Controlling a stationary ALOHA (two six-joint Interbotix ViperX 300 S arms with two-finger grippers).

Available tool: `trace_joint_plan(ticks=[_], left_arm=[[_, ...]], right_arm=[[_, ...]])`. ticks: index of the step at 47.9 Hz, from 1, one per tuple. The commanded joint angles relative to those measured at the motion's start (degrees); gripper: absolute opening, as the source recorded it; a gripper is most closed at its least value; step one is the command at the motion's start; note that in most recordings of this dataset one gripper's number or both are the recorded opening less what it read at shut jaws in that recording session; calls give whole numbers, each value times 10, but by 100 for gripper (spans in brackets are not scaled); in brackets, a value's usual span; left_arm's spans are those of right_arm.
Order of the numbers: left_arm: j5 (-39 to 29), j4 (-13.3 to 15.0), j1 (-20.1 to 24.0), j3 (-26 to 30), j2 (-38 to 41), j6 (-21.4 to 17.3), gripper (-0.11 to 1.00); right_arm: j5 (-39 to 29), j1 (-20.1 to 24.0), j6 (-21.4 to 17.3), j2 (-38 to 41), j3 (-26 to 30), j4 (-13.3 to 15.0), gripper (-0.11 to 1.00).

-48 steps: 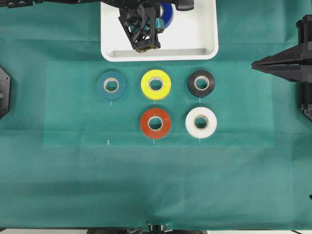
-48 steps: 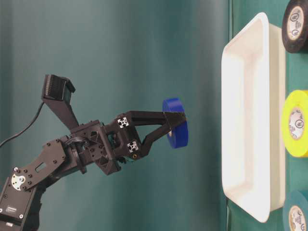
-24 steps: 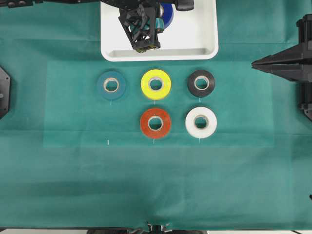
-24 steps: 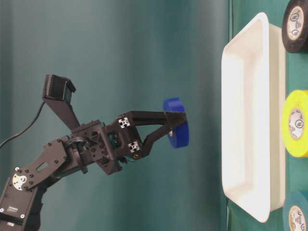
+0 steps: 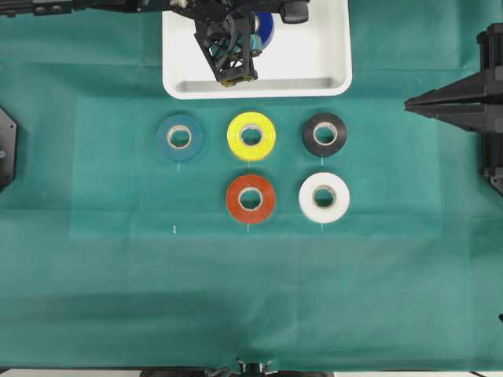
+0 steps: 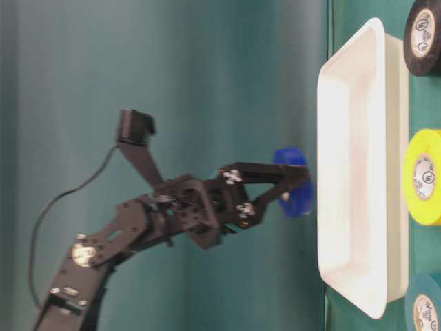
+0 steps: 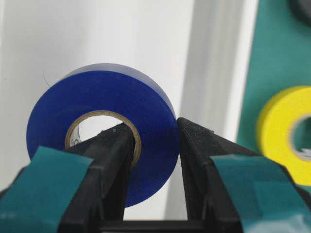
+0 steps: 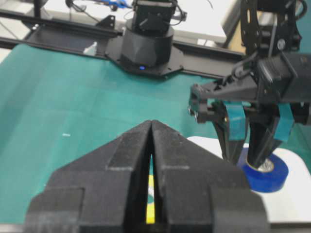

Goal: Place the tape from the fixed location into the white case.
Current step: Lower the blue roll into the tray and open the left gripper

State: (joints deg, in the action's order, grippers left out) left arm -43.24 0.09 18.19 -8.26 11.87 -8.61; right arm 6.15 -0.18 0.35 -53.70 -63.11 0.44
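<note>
A green cloth covers the worktop (image 5: 251, 298), and five rolls lie on it: red (image 5: 251, 199), white (image 5: 324, 197), teal (image 5: 178, 137), yellow (image 5: 251, 135) and black (image 5: 324, 134). Further back sits the white case (image 5: 314, 67). Above it, the left claw (image 7: 155, 141) pinches the tape (image 7: 104, 126), one finger through its hole; the right claw (image 8: 152, 145) is squeezed together at the side, holding nothing.

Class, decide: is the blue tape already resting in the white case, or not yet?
Not yet. The tape sits clamped in the left gripper, hanging above the white case.
</note>
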Motion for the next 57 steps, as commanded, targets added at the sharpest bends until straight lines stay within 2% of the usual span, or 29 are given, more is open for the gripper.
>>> trace_joint_plan(ticks=[1, 30, 57], left_arm=[[18, -2, 7, 0, -2, -1, 25], [113, -1, 38, -24, 65, -19, 25], [122, 0, 38, -21, 75, -23, 25]], right_arm=[[3, -1, 0, 4, 17, 0, 0], [4, -1, 0, 9, 17, 0, 0], [4, -1, 0, 10, 16, 0, 0]])
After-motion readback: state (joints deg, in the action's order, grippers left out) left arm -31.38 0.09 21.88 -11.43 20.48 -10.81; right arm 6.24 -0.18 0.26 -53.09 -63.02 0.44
